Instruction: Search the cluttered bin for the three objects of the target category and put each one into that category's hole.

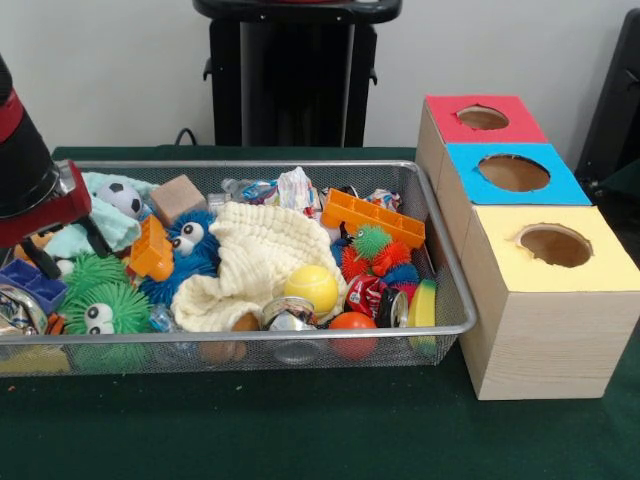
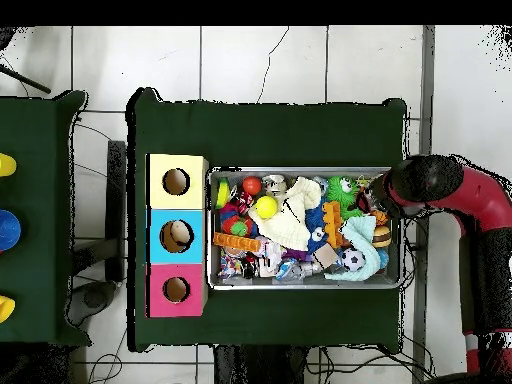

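- Front view: a wire bin (image 1: 455, 325) fills the left and middle of the frame on the green worktop (image 1: 300, 430), crammed with toys.
- The red and black arm (image 1: 30, 185) comes in at the left edge; its gripper (image 1: 40, 262) dips into the bin's left end, and it is wide open and holding nothing.
- In the bin's middle lies a cream cloth (image 1: 255, 262), with a yellow ball (image 1: 312, 286) and an orange ball (image 1: 352, 327) at its lower right.
- An orange brick (image 1: 372, 217) sits upper right of the cloth, a blue fuzzy toy (image 1: 190, 250) to its left, a green fuzzy toy (image 1: 100, 308) at lower left, and a small football (image 1: 124, 199) at upper left.
- At the frame's right stand three boxes with holes: red box (image 1: 480, 120), blue box (image 1: 512, 172) and yellow box (image 1: 552, 248).
- Overhead view: the boxes sit just left of the bin (image 2: 305, 172), yellow box (image 2: 177, 181) uppermost, red box (image 2: 176, 290) lowest.
- The arm (image 2: 450, 190) reaches the bin's right end; the gripper's tips are hidden there.
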Controlling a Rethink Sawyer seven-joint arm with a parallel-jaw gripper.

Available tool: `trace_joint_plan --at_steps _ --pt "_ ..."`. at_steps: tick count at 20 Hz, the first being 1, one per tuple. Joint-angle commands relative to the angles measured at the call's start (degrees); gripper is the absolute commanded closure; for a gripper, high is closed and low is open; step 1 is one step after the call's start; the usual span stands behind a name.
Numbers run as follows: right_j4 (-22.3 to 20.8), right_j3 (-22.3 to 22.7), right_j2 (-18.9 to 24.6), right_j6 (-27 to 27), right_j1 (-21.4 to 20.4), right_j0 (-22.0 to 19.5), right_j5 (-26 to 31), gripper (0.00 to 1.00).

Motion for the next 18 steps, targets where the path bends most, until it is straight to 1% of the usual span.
trace_joint_plan --at_steps 1,5,9,11,16,18 --pt "-4.8 3.8 -1.1 -16.5 3.0 -0.8 -5.0 0.0" --pt "-4.6 4.0 -1.0 -16.4 3.2 -1.0 -5.5 0.0" --pt "-4.9 3.2 -1.0 -17.7 4.0 -1.4 -5.5 0.0" --pt "-5.0 2.1 -0.9 -18.3 4.7 -1.6 -5.4 0.0" --pt "-6.8 -1.7 -0.9 -21.6 7.4 -2.1 -5.9 0.0" --pt "-7.3 -2.4 -0.9 -22.1 8.5 -2.3 -6.8 0.0"
